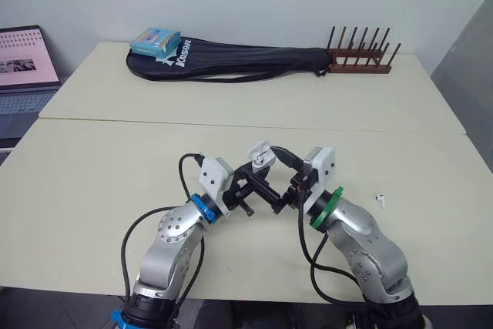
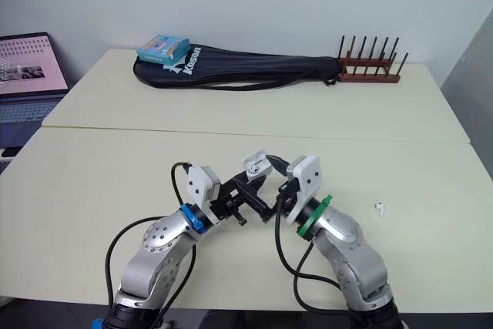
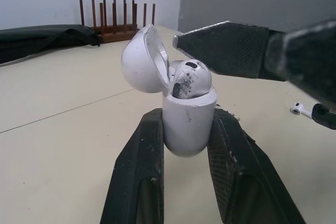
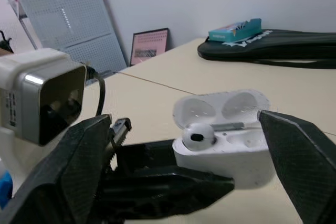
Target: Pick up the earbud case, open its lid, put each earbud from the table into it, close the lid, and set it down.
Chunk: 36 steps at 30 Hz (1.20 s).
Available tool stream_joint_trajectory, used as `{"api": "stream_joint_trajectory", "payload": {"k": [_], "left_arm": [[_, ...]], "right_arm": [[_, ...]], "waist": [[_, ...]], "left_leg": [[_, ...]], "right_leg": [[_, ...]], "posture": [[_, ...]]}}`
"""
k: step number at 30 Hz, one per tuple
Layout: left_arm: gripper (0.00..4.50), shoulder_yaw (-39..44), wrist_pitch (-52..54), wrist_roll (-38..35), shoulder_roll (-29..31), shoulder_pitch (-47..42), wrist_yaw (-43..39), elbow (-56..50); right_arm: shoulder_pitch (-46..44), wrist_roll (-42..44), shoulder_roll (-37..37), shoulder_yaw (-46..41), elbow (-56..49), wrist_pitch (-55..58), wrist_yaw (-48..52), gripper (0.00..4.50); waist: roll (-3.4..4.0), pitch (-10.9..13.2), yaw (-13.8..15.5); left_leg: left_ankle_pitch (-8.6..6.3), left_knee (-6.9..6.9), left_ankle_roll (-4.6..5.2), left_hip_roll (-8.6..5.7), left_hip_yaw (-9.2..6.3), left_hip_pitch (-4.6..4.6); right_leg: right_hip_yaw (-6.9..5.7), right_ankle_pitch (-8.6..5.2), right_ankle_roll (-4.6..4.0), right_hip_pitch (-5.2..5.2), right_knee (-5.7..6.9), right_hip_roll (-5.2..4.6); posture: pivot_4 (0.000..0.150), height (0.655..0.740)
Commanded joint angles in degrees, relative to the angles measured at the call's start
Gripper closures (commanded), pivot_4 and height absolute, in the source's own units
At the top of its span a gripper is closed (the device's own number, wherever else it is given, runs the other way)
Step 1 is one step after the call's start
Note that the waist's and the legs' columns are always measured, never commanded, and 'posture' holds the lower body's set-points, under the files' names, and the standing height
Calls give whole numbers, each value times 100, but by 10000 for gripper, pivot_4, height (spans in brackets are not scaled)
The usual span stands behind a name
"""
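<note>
My left gripper (image 3: 188, 115) is shut on the body of the white earbud case (image 3: 189, 124), held upright well above the table (image 1: 92, 175) at front centre. The case's lid (image 3: 144, 59) stands open. One white earbud (image 3: 191, 77) sits in a slot of the case, its head sticking out. My right gripper (image 4: 185, 119) is open, with one finger on each side of the case, and one fingertip (image 3: 210, 43) is close above the seated earbud. A second earbud (image 1: 380, 200) lies on the table to the right of my right arm.
At the back of the far table lie a black racket bag (image 1: 231, 61) with a blue box (image 1: 155, 41) on it and a brown wooden rack (image 1: 360, 59). A laptop (image 1: 23, 67) stands off the left edge. A seam (image 1: 154, 121) divides the two tables.
</note>
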Motion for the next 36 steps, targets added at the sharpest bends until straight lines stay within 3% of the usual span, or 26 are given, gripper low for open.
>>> {"api": "stream_joint_trajectory", "payload": {"k": [1,6,10,14,17,24,30,36], "left_arm": [[37319,30,-196,-52,21,-19,-52,-194],[37319,24,-298,-14,61,15,-88,-131],[37319,38,-515,125,52,1,-24,6],[37319,81,-749,263,-4,-26,93,209],[37319,63,-846,309,-36,-36,119,310],[37319,49,-901,356,-62,2,157,354],[37319,31,-873,392,-72,48,191,326],[37319,-17,-825,389,-77,88,228,257]], "right_arm": [[18,505,-486,-627,-725,314,203,0],[335,1269,-1910,-2093,-1140,891,694,0],[1319,1282,-3108,-3473,-1000,863,1473,0],[2645,923,-3811,-4755,-527,685,2376,0],[3315,810,-4009,-5230,-392,723,2761,0],[3885,334,-3856,-5309,-131,628,2678,0],[2935,530,-3270,-4528,-364,1379,1516,0],[1876,128,-2501,-3529,-86,1794,249,0]], "waist": [[0,0,0],[0,0,9],[0,0,23],[0,0,27],[-1,0,18],[1,-1,5],[0,-1,-10],[7,-4,6]], "left_leg": [[0,0,0,0,1,0],[0,1,0,-2,0,-1],[-1,0,2,-9,3,-6],[-1,-1,2,-8,18,-2],[-1,0,3,-11,33,12],[-1,1,3,-12,39,29],[-1,2,2,-12,40,29],[-1,2,1,-11,31,22]], "right_leg": [[1,0,0,0,0,0],[0,0,0,3,-2,0],[1,0,0,4,-11,-3],[5,0,0,12,-12,-1],[8,0,0,28,-13,-1],[18,-2,3,46,-19,2],[19,-1,3,48,-20,1],[20,-1,3,46,-21,0]], "posture": [[1500,7274],[1500,7274],[1500,7274],[1500,7274],[1500,7274],[1500,7274],[1500,7274],[1500,7274]]}}
